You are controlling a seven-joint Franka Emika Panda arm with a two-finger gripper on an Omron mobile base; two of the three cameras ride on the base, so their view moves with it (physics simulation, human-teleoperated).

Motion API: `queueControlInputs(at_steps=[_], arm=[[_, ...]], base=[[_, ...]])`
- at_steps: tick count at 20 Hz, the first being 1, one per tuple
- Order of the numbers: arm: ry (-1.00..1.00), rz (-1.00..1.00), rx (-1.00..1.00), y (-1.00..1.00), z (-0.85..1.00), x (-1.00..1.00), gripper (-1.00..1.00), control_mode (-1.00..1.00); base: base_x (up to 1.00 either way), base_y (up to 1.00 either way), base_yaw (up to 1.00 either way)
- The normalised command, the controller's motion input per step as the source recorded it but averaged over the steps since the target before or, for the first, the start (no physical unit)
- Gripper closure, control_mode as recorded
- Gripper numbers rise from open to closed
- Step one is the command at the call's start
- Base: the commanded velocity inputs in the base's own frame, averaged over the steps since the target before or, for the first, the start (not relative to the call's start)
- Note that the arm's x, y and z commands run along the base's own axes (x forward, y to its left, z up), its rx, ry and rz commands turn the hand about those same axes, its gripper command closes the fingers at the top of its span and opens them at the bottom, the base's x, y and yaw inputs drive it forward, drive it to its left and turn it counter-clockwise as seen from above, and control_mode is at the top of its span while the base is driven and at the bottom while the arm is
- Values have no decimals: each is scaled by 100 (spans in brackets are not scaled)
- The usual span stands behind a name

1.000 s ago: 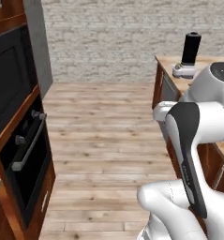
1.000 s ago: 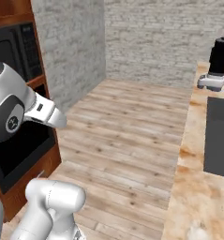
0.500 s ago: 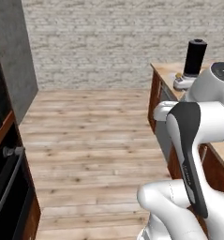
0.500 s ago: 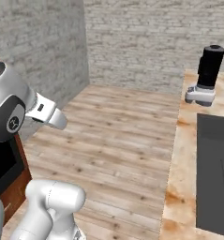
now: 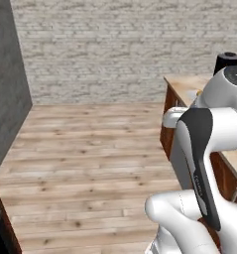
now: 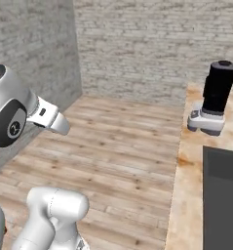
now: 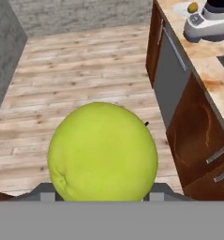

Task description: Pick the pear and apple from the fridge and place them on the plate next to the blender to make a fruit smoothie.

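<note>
In the hand view a big round yellow-green fruit, the apple (image 7: 103,152) by its shape, sits between my gripper (image 7: 102,193) fingers, which are shut on it. Far off at the top right, the blender's pale base (image 7: 208,24) stands on the wooden counter. Beside it lies the small white plate (image 7: 182,9) with a little yellowish fruit (image 7: 192,7) on it, probably the pear. The black blender jug (image 6: 219,87) rises at the counter's far end, and its lid (image 5: 227,60) peeks over my arm. The room's grey side (image 5: 8,84) wall is at the left.
A wooden counter (image 6: 191,161) runs along the right with a dark inset panel (image 6: 223,195). Below it are brown cabinet fronts (image 7: 197,140) and a grey appliance front (image 7: 172,70). Plank floor (image 5: 90,149) lies open up to the brick back wall (image 5: 105,49).
The whole scene has slid left as the base turns right: the oven has nearly left the views, and the counter and blender stand nearer. The grip on the fruit is unchanged.
</note>
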Motion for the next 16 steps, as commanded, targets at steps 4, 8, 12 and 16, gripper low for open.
queueControlInputs(at_steps=[4,8,12,16], arm=[[0,0,0,0,0,0,100,100],[0,0,0,0,0,0,100,100],[0,0,0,0,0,0,100,100],[0,0,0,0,0,0,100,100]], base=[[100,0,-6],[100,0,-18],[100,12,-33],[100,46,-44]])
